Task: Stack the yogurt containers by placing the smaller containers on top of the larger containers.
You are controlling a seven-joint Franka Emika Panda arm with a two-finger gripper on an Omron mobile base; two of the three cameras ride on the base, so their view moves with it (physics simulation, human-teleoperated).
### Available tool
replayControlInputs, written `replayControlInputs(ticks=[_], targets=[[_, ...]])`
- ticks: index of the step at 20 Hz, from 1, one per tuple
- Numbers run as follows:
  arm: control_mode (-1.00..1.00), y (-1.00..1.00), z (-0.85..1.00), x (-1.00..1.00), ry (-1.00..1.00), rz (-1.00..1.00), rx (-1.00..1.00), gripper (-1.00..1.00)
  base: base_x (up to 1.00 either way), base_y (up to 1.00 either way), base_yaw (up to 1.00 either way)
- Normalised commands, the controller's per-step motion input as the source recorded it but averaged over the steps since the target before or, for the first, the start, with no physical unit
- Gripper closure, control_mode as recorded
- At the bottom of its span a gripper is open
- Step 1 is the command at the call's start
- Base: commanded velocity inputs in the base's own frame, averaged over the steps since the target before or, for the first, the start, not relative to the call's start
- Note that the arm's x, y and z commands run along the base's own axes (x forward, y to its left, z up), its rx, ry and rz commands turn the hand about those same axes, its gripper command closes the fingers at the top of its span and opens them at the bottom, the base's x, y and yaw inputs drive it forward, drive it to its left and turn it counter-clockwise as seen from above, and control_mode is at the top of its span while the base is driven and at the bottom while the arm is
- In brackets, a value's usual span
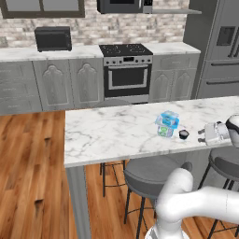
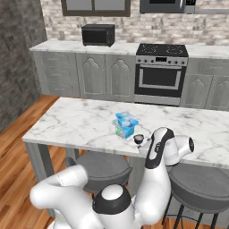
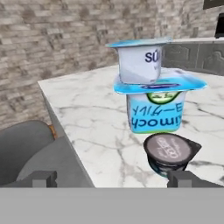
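Gripper sits low in the hand view, fingers spread wide and holding nothing, with a dark cup right at the lower-right fingertip — my worry is that any sideways drift knocks that cup into the stack just behind it. Centre frame, the big tub, blue-rimmed with a green-and-white label, carries the small tub slightly left of centre, so a bump could tip it onto the counter.
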Motion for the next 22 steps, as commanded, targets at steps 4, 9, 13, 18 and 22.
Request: replayControlInputs(ticks=[4, 9, 13, 18, 22], targets=[[-1.00, 0.01, -0.17, 0.17, 0.00, 0.00, 0.00, -1.00, 0.00, 0.00, 0.00], [-1.00, 0.07, -0.12, 0.21, 0.00, 0.00, 0.00, -1.00, 0.00, 0.00, 0.00], [-1.00, 0.07, -0.09, 0.23, 0.00, 0.00, 0.00, -1.00, 0.00, 0.00, 0.00], [-1.00, 0.03, -0.14, 0.21, 0.01, 0.00, 0.00, -1.00, 0.00, 0.00, 0.00], [-1.00, 0.00, -0.22, 0.16, 0.01, 0.00, 0.00, -1.00, 0.00, 0.00, 0.00]])
